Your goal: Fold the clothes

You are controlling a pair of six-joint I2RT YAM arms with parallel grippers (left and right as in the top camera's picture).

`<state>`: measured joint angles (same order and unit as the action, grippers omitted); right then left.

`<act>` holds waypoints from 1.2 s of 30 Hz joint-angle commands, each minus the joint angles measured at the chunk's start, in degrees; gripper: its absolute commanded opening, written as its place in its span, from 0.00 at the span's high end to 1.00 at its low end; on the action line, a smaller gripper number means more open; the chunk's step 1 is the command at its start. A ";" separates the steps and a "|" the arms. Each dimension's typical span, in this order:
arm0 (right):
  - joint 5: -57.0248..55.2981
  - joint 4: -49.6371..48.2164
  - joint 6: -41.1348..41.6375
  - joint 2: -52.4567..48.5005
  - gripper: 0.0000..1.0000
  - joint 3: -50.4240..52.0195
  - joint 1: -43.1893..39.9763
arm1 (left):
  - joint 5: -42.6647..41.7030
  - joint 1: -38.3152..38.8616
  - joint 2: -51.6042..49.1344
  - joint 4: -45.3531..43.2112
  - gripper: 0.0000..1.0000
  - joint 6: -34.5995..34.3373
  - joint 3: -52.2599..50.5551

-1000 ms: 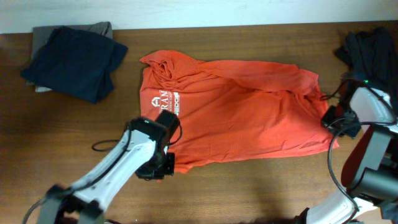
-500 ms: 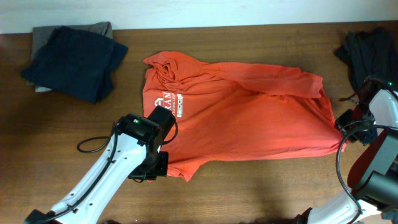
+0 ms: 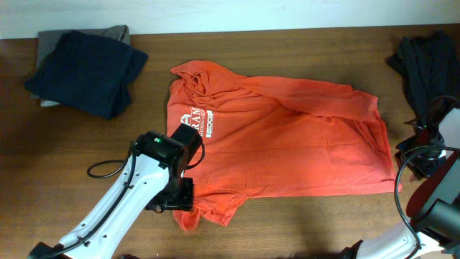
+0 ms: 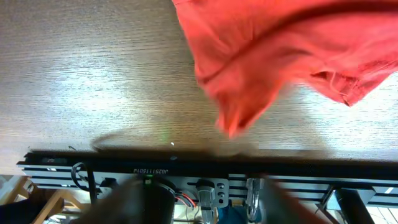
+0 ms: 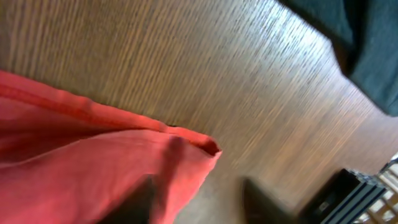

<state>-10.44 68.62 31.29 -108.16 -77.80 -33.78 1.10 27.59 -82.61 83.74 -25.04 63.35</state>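
Two robot arms worked a wooden table [image 3: 302, 223] on which a red-orange T-shirt [image 3: 287, 144] lay spread nearly flat across the middle, neck end to the left and hem to the right, white lettering [image 3: 192, 121] showing near the left arm. A dark navy pile [image 3: 86, 68] sat at the far left corner and a black heap [image 3: 424, 65] at the far right, both well apart from the shirt.

The left arm [image 3: 122, 208] reached in over the shirt's near-left corner, where a loose flap [image 4: 233, 121] drooped in wrinkles onto the wood. The left gripper [image 4: 208, 198] showed only as two blurred shapes set wide apart in its wrist view, with no cloth seen between them; it appeared spread. The right arm [image 3: 438, 173] stood just off the hem end. The right gripper [image 5: 199, 202] was likewise blurred, its fingers looking parted, with the shirt's stitched corner [image 5: 208, 148] lying on the table just ahead of them.

Judged from its creases and sag, the cotton was light and limp, likely to slide easily on the smooth wood and to slump wherever unsupported. The doubled hem corners and the sleeve edges looked the surest places to pinch, since a grip in the flat middle would probably gather only a bunch of cloth.
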 commanded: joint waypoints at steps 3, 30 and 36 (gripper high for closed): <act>2.12 0.48 0.50 1.84 0.30 -0.98 0.00 | 0.31 0.11 0.57 -0.20 0.21 -0.20 0.59; 14.56 0.87 -4.20 1.84 0.25 -0.96 0.04 | -9.88 13.31 -5.20 -20.11 0.44 -18.73 -7.15; 14.58 -0.11 -3.78 1.84 0.25 -0.96 0.04 | -8.72 14.86 -5.35 -22.29 0.43 -34.14 -8.55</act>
<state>3.27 68.69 27.16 -108.16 -77.80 -33.82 -8.14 41.23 -87.64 61.47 -46.54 56.34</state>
